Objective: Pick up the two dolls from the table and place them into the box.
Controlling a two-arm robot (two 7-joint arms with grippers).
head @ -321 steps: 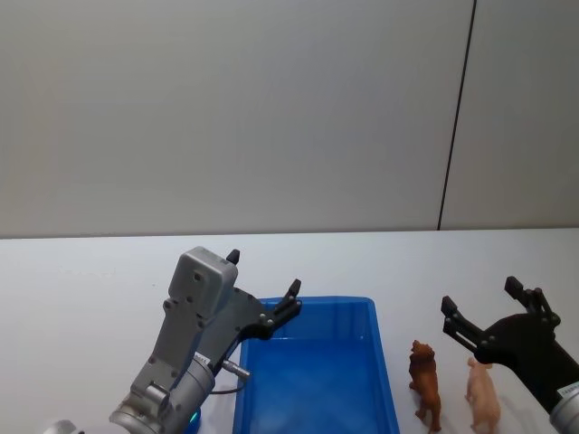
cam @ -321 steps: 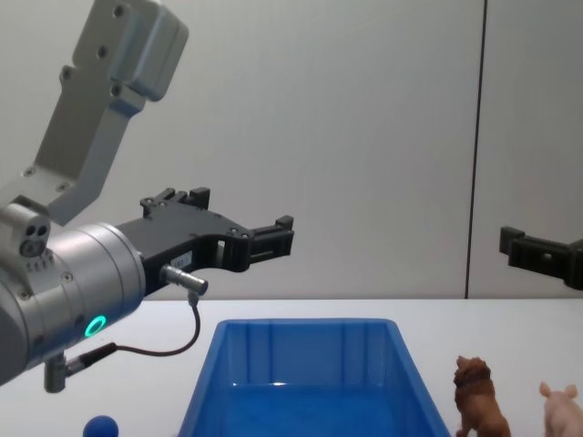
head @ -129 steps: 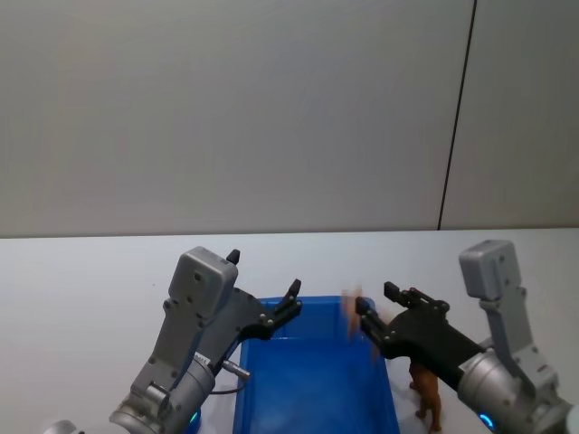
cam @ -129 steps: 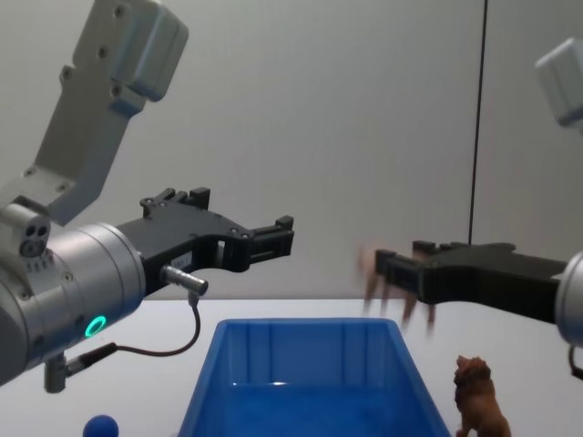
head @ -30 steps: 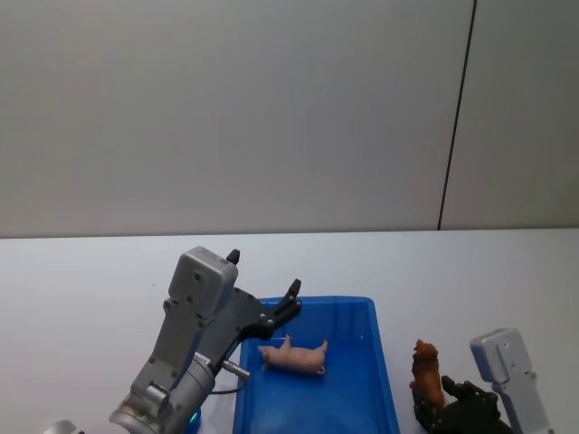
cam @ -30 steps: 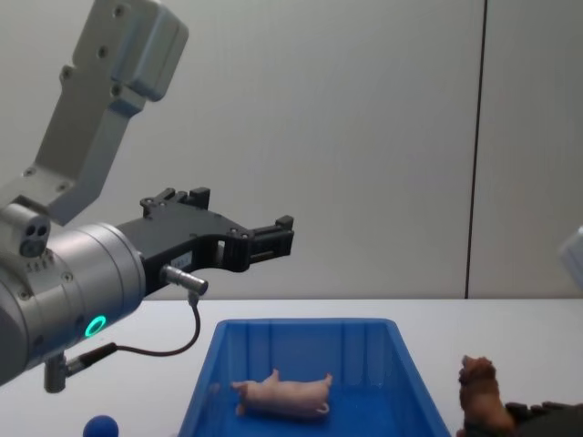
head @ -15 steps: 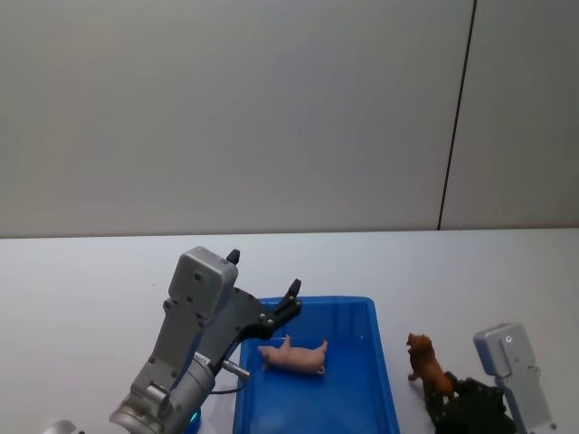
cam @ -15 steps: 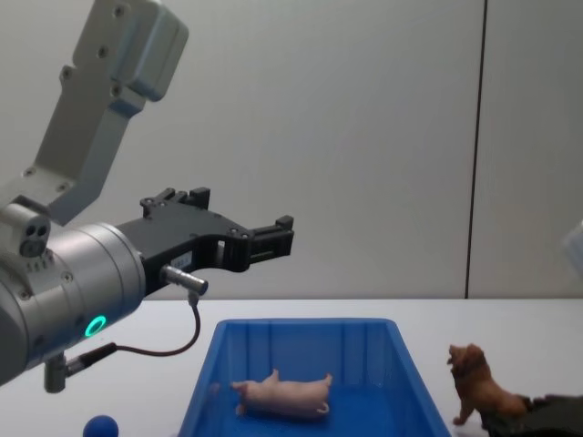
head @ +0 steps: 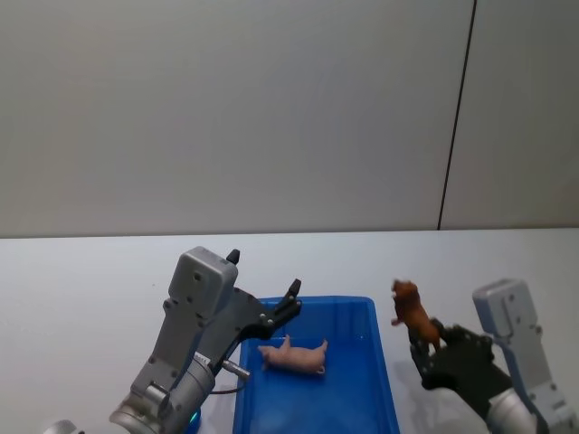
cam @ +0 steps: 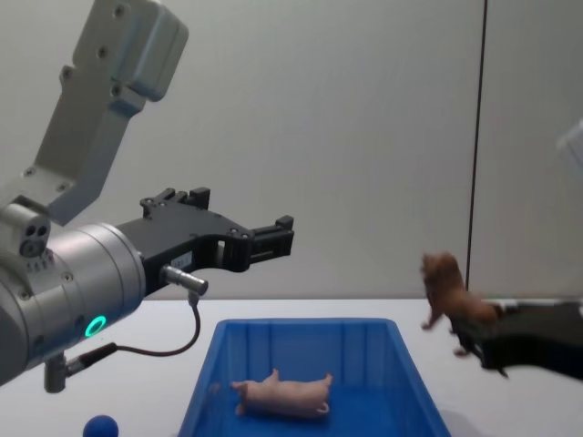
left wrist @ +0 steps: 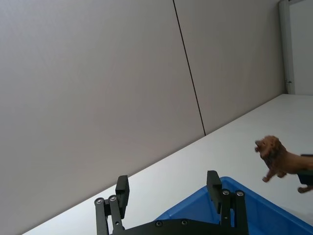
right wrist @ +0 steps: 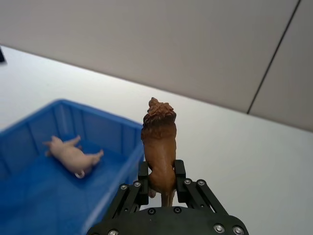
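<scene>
The left gripper (head: pixel 264 273) is held above the far left corner of the box (head: pixel 348 300), its fingers spread apart with nothing between them. The pig (head: pixel 294 357) is seen lying on its side on the box's floor, toward the far wall. The lion (head: pixel 413 318) is clamped by its hindquarters between the right gripper's (right wrist: pixel 162 171) fingers, held clear of the table (head: pixel 90 289) just outside the box's right rim.

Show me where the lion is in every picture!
Head: lion in the right gripper, beside the box.
Chest: lion in the air beside the box.
Left wrist: lion past the box's corner.
Right wrist: lion mid-picture, box beside it.
Shared landmark: the blue box.
</scene>
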